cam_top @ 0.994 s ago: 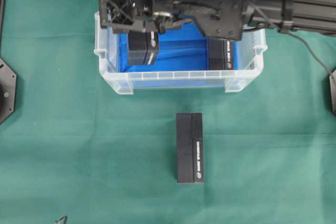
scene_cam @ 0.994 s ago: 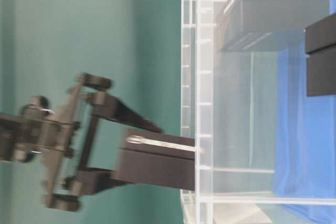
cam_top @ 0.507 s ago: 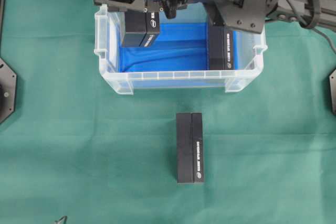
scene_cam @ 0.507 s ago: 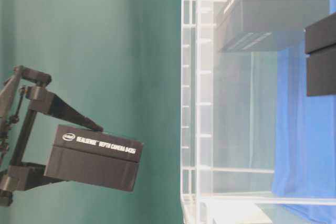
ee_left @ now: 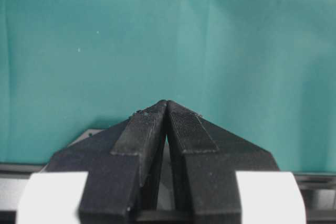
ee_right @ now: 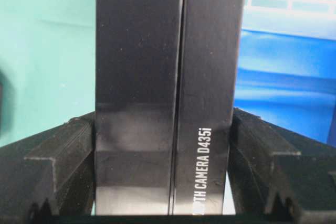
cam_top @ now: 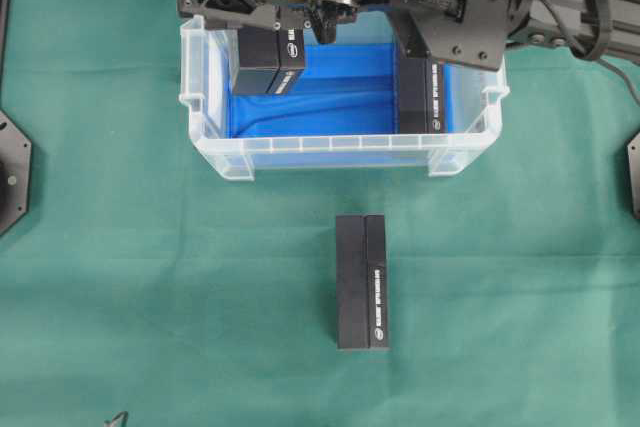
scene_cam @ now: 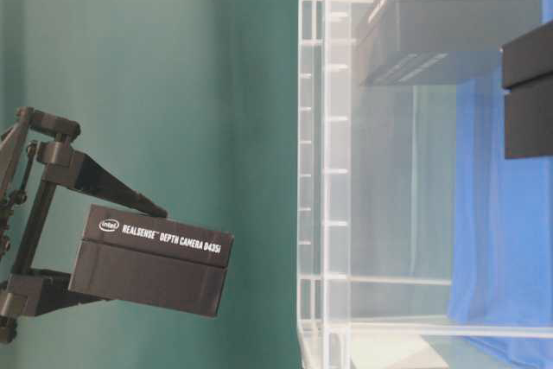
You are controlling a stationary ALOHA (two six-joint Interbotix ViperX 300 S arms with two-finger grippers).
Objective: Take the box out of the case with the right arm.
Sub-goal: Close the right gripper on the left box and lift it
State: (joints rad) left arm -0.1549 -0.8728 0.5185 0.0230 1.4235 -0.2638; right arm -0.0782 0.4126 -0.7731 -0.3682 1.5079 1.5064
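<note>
The black rectangular cardboard box was clamped between the jaws of the right hand, lifted clear above the clear plastic case. Advised: grip kept firm, box carried sideways beyond the rim, lowered flat onto the green table.

A black rectangular box with white "RealSense Depth Camera D435i" lettering is clamped between the two fingers of the right arm's gripper. It hangs in the air clear of the case, above the case's left end in the overhead view. The case is a clear plastic bin with rim handles and a blue lining on its floor. A second black box stands inside the case at its right end.
</note>
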